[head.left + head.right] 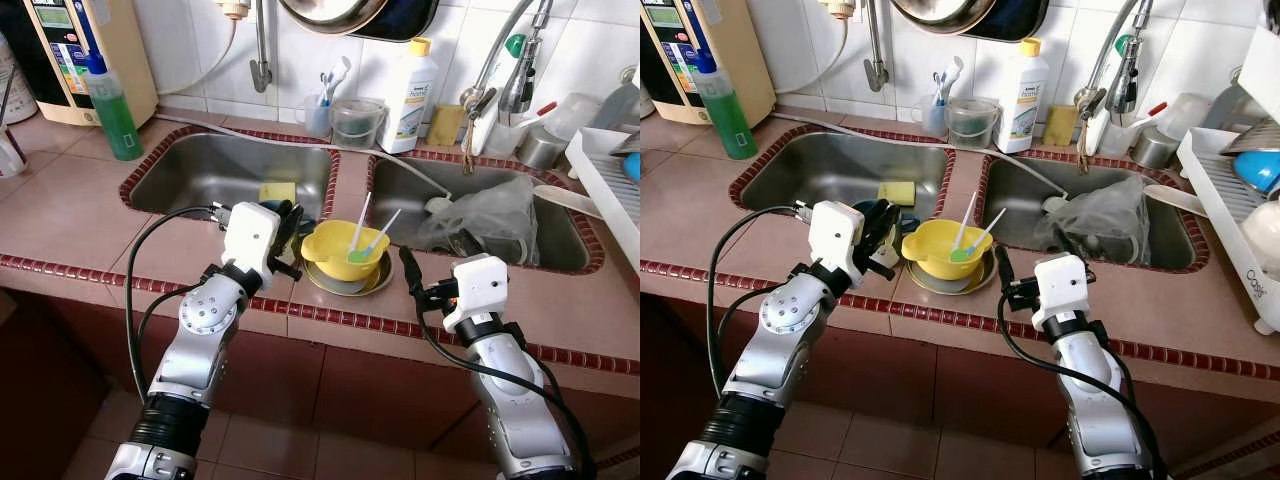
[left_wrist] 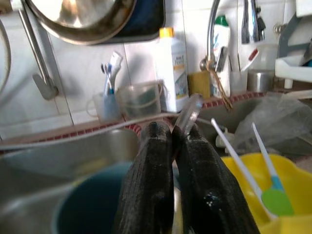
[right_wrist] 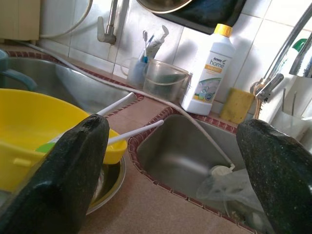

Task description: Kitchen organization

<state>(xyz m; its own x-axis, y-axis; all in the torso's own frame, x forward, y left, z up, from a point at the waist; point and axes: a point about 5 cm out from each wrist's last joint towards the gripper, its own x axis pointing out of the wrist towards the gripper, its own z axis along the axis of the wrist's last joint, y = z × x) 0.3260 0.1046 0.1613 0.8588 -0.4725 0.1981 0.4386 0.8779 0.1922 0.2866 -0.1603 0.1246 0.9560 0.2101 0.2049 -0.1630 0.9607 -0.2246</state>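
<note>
A yellow bowl (image 1: 335,248) stands on a metal plate (image 1: 352,284) on the tiled strip between the two sinks. It holds two white-handled utensils, one with a green head (image 1: 359,256). My left gripper (image 1: 290,232) is just left of the bowl, over a dark blue cup (image 2: 87,204) at the left sink's edge. Its fingers (image 2: 151,165) are shut on a thin clear piece (image 2: 190,109) that sticks out past the tips. My right gripper (image 1: 412,268) hovers just right of the bowl, low over the counter, open, with its fingers (image 3: 73,170) wide apart and nothing between them.
The left sink (image 1: 200,175) holds a yellow sponge (image 1: 278,191). A crumpled plastic bag (image 1: 485,215) lies in the right sink. Along the back wall stand a green soap bottle (image 1: 113,108), a white detergent bottle (image 1: 410,90) and a faucet (image 1: 500,60). A dish rack (image 1: 605,180) sits far right.
</note>
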